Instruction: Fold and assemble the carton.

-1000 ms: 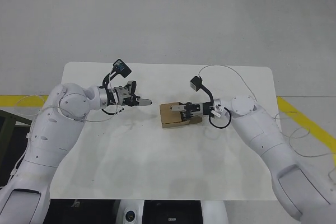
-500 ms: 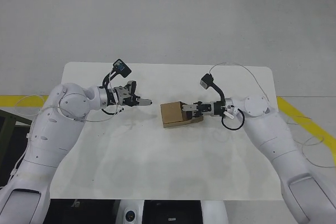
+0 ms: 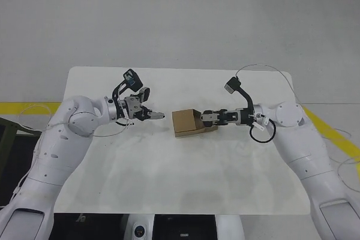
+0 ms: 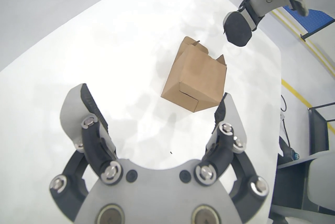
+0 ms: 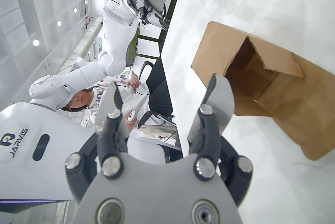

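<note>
Right wrist view, carton [image 5: 285,94] hollow (end open)

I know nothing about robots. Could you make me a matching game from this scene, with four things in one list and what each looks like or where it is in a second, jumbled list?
Things
1. carton
2. left gripper
3. right gripper
4. table

Descriptions
A. white, with the cardboard lying on it
B. fingers open, facing the closed end of the carton, apart from it
C. brown, on its side, one end open
D. fingers open, close by the carton's open end

Pairs: 1-C, 2-B, 3-D, 4-A
</note>
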`<state>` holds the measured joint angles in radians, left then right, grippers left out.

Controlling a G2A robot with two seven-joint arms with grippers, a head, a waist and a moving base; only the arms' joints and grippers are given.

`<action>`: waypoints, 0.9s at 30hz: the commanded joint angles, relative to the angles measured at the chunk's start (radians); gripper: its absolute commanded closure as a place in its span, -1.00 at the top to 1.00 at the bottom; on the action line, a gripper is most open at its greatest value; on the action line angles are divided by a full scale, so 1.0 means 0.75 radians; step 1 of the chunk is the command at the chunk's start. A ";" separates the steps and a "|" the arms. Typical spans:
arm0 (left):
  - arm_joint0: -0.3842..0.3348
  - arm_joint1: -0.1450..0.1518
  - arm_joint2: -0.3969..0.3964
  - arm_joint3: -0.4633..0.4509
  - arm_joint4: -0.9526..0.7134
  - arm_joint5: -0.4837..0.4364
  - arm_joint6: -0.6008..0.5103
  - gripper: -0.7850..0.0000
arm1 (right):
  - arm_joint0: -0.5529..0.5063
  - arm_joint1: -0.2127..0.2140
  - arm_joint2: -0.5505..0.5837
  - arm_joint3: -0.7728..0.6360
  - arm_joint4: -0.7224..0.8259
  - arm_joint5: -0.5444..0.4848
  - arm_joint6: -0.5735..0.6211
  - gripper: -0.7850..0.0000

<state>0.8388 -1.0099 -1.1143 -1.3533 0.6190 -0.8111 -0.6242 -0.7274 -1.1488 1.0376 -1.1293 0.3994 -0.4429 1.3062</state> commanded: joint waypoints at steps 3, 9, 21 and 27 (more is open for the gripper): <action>0.019 -0.004 0.032 0.026 0.163 -0.074 0.107 1.00 | -0.010 0.007 0.014 -0.028 -0.041 -0.020 -0.020 -1.00; 0.019 -0.017 0.082 0.030 0.304 -0.103 0.244 1.00 | -0.014 0.009 0.018 -0.033 -0.048 -0.025 -0.041 -1.00; 0.000 -0.046 0.175 0.073 0.693 -0.136 0.665 1.00 | -0.014 0.009 0.018 -0.033 -0.048 -0.025 -0.041 -1.00; -0.009 -0.047 0.175 0.095 0.695 -0.212 0.720 1.00 | -0.014 0.009 0.018 -0.033 -0.048 -0.025 -0.041 -1.00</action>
<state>0.8318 -1.0455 -0.9823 -1.2819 1.1393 -0.9688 -0.0869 -0.7381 -1.1423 1.0508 -1.1540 0.3637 -0.4620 1.2755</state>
